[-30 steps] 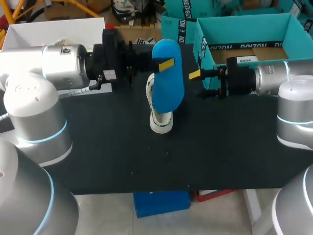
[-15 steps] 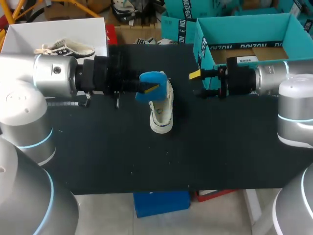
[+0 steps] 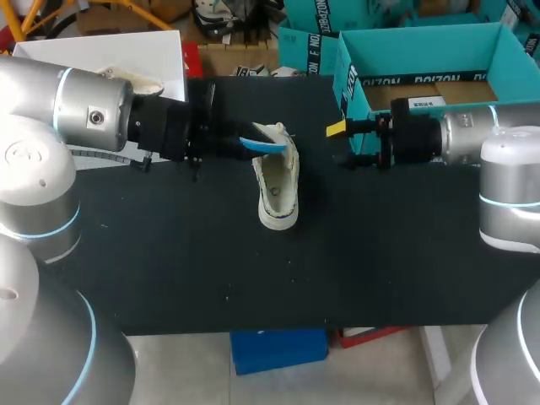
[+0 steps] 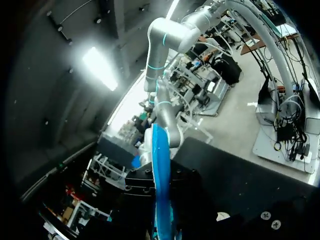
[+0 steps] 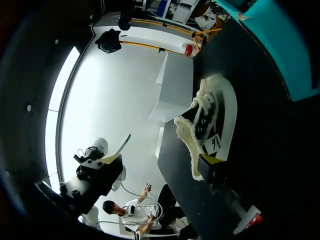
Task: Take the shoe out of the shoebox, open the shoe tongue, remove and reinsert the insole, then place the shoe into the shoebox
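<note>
A black-and-white canvas shoe (image 3: 278, 186) stands on the black table (image 3: 186, 253), toe toward the front edge, its opening facing up. My left gripper (image 3: 243, 145) comes in from the left and is shut on a blue insole (image 3: 267, 146), held edge-on just above the shoe's back end; whether they touch I cannot tell. In the left wrist view the insole (image 4: 161, 185) runs straight out from between the fingers. My right gripper (image 3: 341, 143) hangs open to the right of the shoe, empty. From the right wrist the shoe (image 5: 212, 122) lies just beyond one yellow fingertip (image 5: 211, 158).
The teal shoebox (image 3: 354, 84) stands open at the back right, behind my right arm. A white box (image 3: 51, 55) at the back left holds a second shoe (image 3: 139, 84). Bare black table lies in front of the shoe.
My left arm turned the insole from upright and flat-on to edge-on and brought it down to the shoe's back end. The right arm and the shoe stayed put.
</note>
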